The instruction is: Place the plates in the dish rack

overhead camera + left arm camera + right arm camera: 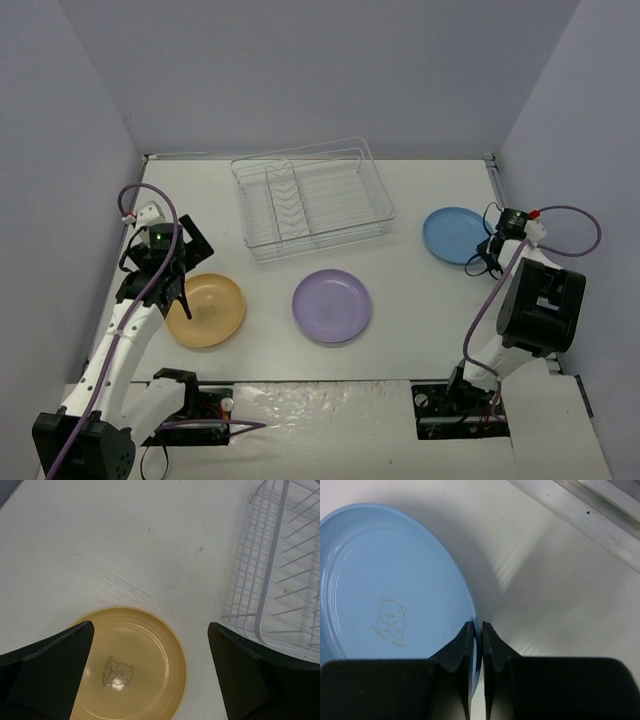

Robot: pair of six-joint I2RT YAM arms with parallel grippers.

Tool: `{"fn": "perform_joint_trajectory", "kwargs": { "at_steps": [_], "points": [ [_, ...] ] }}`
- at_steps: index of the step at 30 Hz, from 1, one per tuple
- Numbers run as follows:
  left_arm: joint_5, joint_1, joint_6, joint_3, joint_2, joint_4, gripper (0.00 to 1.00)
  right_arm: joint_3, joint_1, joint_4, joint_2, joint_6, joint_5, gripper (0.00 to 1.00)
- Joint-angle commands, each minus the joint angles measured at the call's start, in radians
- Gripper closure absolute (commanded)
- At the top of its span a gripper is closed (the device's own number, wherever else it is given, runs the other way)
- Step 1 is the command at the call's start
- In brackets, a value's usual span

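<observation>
While your left gripper (150,639) hangs wide open over the yellow plate (145,672), your right gripper (476,630) is pinched shut on the blue plate (385,575) at its rim.

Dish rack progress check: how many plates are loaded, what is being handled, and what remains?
Done: nothing; the dish rack holds no plates. In hand: the right gripper is shut on the rim of the blue plate, which lies off the rack's right end. The left gripper hangs open over the yellow plate. Left: all three plates, including the untouched purple plate in front of the rack.
</observation>
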Motion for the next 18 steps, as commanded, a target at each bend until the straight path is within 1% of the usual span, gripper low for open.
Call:
{"fn": "perform_joint_trajectory", "kwargs": {
  "at_steps": [1, 4, 6, 7, 9, 13, 15, 16, 17, 18],
  "points": [
    [-0.04, 0.002, -0.022, 0.017, -0.018, 0.028, 0.03, 0.047, 0.001, -0.075, -0.171, -0.031, 0.129, 1.0],
    [-0.039, 0.004, -0.022, 0.019, -0.016, 0.026, 0.03, 0.097, 0.019, -0.078, -0.246, -0.066, 0.147, 1.0],
    [-0.038, 0.002, -0.023, 0.019, -0.015, 0.025, 0.03, 0.169, 0.053, -0.079, -0.289, -0.107, 0.179, 1.0],
    [-0.036, 0.002, -0.024, 0.019, -0.013, 0.025, 0.03, 0.203, 0.08, -0.082, -0.301, -0.133, 0.203, 1.0],
    [-0.032, 0.002, -0.025, 0.021, -0.011, 0.025, 0.03, 0.29, 0.172, -0.085, -0.325, -0.204, 0.275, 1.0],
    [-0.026, 0.004, -0.025, 0.025, 0.002, 0.022, 0.03, 0.443, 0.313, -0.042, -0.309, -0.339, 0.398, 1.0],
    [-0.029, 0.004, -0.029, 0.034, 0.012, 0.01, 0.03, 0.531, 0.419, 0.056, -0.288, -0.475, 0.418, 1.0],
    [-0.03, 0.005, -0.033, 0.037, 0.017, 0.005, 0.03, 0.547, 0.456, 0.096, -0.275, -0.59, 0.411, 1.0],
    [-0.033, 0.005, -0.038, 0.044, 0.025, -0.002, 0.03, 0.567, 0.52, 0.169, -0.26, -0.656, 0.403, 1.0],
    [-0.036, 0.007, -0.042, 0.049, 0.035, -0.015, 0.03, 0.594, 0.577, 0.249, -0.244, -0.764, 0.374, 1.0]
  ]
}}
